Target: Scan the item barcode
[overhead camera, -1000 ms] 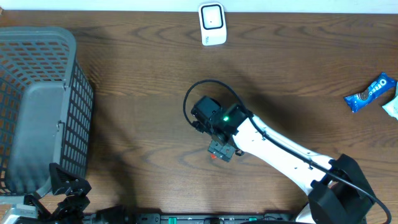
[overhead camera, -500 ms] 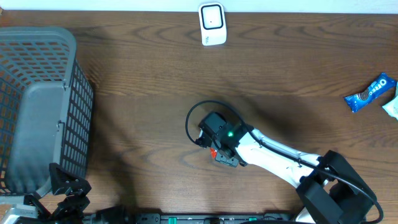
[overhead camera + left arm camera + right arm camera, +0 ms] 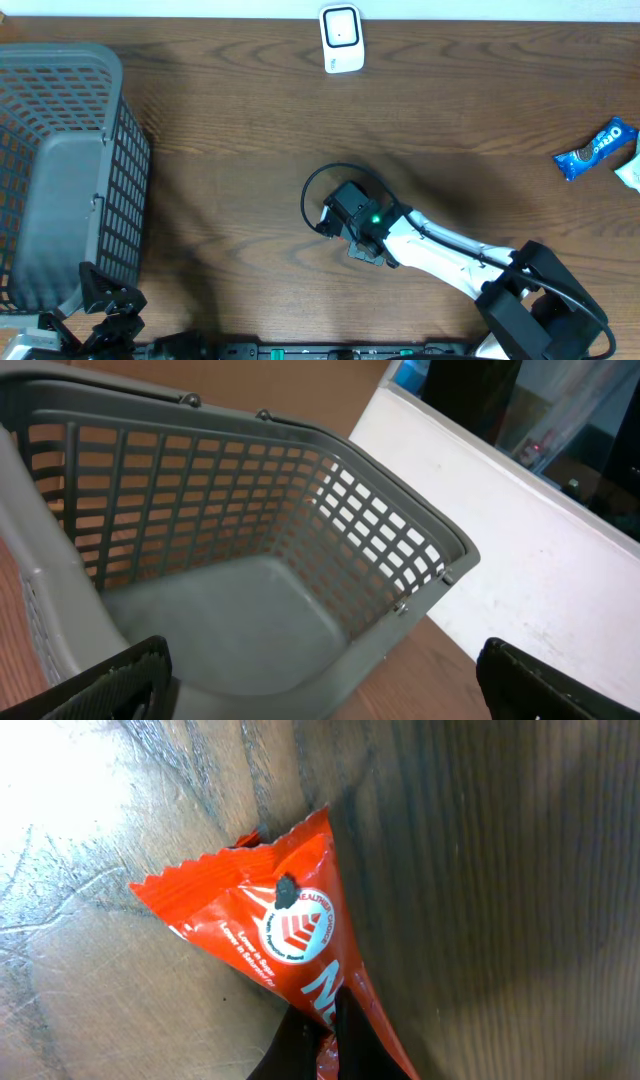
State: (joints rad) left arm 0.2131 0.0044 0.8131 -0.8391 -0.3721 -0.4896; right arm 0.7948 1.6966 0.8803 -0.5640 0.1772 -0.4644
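Observation:
The item is a red snack packet [image 3: 270,920] with white print and a round logo, lying on the wooden table. In the right wrist view my right gripper [image 3: 325,1025] is shut on its lower edge, the black fingertips [image 3: 350,1040] pinching the foil. From overhead the right gripper [image 3: 358,238] hides the packet completely. A white barcode scanner [image 3: 341,38] stands at the table's far edge. No barcode shows on the packet's visible face. My left gripper [image 3: 320,680] hangs open over the grey basket [image 3: 400,530], nothing between its fingers.
The grey mesh basket [image 3: 60,170] fills the left side of the table. A blue Oreo packet [image 3: 596,148] and another wrapper [image 3: 631,172] lie at the right edge. A black cable [image 3: 325,185] loops beside the right wrist.
The right arm came down over the red packet. Its jaws went from wide open to shut on the packet. The left arm has not moved.

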